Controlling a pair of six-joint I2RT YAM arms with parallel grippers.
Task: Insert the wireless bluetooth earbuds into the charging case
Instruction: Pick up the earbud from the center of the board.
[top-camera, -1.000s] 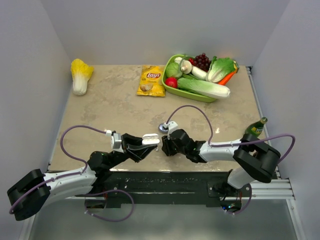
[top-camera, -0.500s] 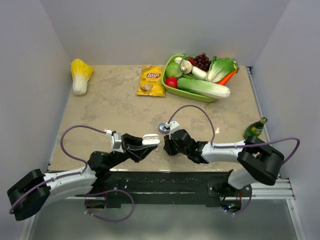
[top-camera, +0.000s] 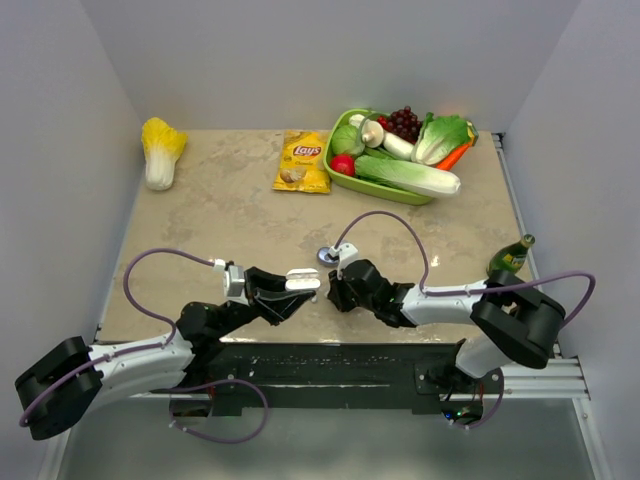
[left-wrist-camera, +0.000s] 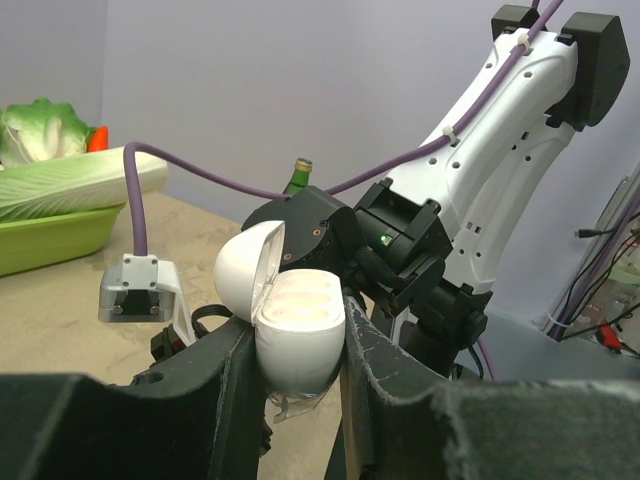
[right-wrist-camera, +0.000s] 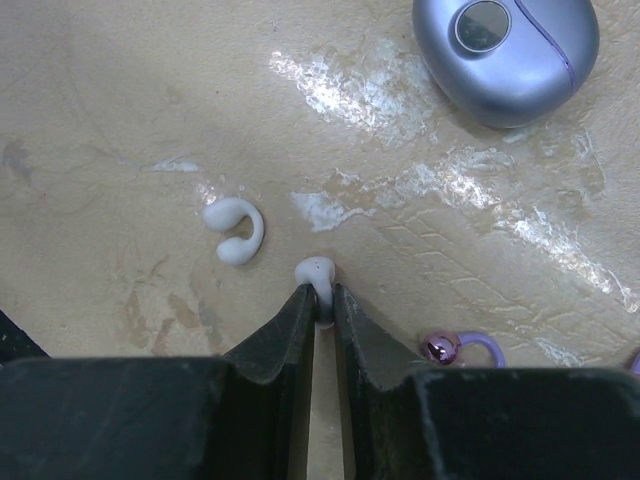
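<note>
Top external: barely any change; right jaws pinch white earbud (right-wrist-camera: 316, 271), left jaws hold charging case (left-wrist-camera: 299, 338).

The work surface is a beige, marble-patterned table (top-camera: 230, 220) enclosed on three sides by plain pale grey walls: a far wall (top-camera: 330, 60), a left wall (top-camera: 50, 180) and a right wall (top-camera: 590, 150). A metal rail (top-camera: 545, 372) runs along the near edge of the table and continues up its right side. The lighting is even and soft, with bright glare patches (right-wrist-camera: 340, 85) on the tabletop.

Open white case (left-wrist-camera: 297, 340); pinched earbud (right-wrist-camera: 316, 274) beside loose white earbud (right-wrist-camera: 236, 232)
</note>
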